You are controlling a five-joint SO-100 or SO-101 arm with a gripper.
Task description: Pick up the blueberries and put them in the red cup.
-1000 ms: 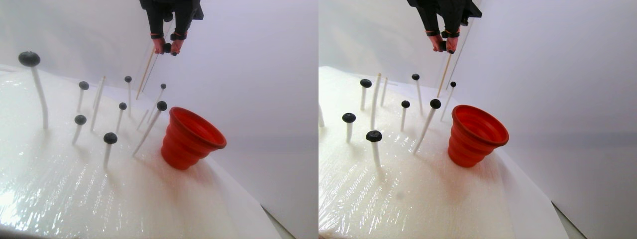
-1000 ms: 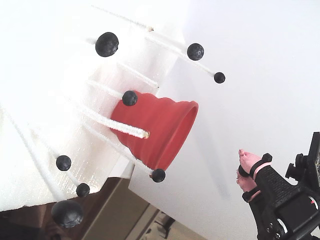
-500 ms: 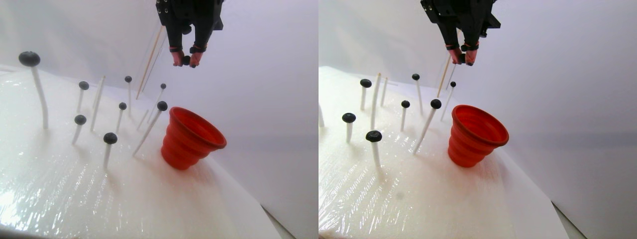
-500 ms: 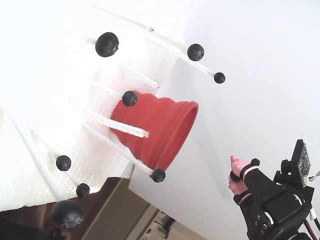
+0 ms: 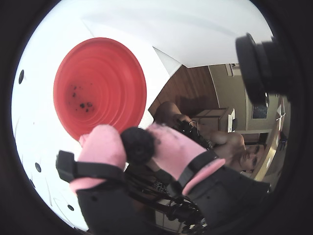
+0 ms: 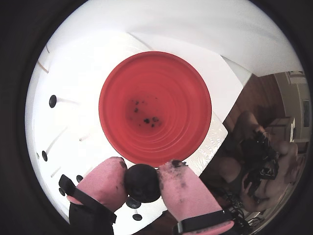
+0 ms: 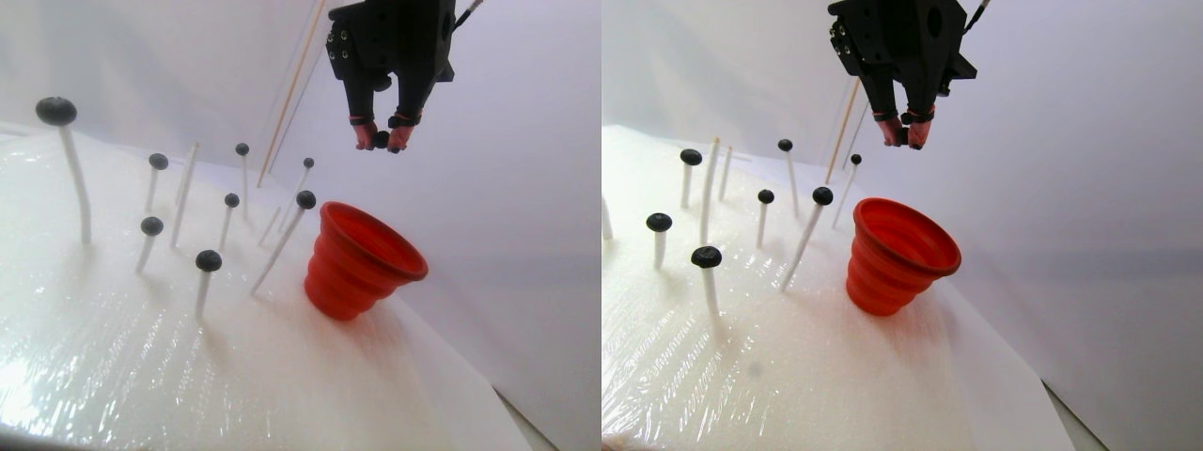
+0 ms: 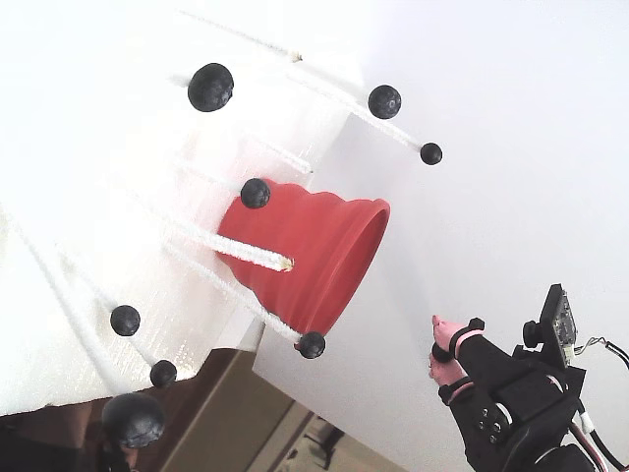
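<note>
Between the pink fingertips (image 6: 105,178) of the gripper (image 6: 142,182) sits one blueberry (image 6: 142,183), pinched from both sides w/ the pads pressed onto it, so it's being carried, not resting on anything. Both wrist views look straight down past it into the red cup (image 6: 151,83), which has dark specks/stains at the bottom, prob berry juice but can't tell for sure. Berry looks lined up near the cup's rim rather than dead center in that wrist view, so imo a bit more travel over the mouth is needed before letting go. In the stereo pair view the gripper (image 7: 380,141) hangs well above the cup (image 7: 362,258), fingers pointing down, nothing between them, so a clear drop path. Rest of the blueberries (image 7: 208,260) are stuck on top of thin white stalks (image 7: 277,246) poking out of the shiny white foam-ish tabletop (image 7: 141,376), prob to hold each one up where the fingers can close around it w/o scraping the surface. Closest stalk leans toward the cup w/ its berry just beside the rim, so that side's tight; far side of the cup is open w/ only the plain white backdrop (image 7: 507,141). Cup sits near the tabletop edge and tilts a bit, so a sloppy release could bounce out.
</note>
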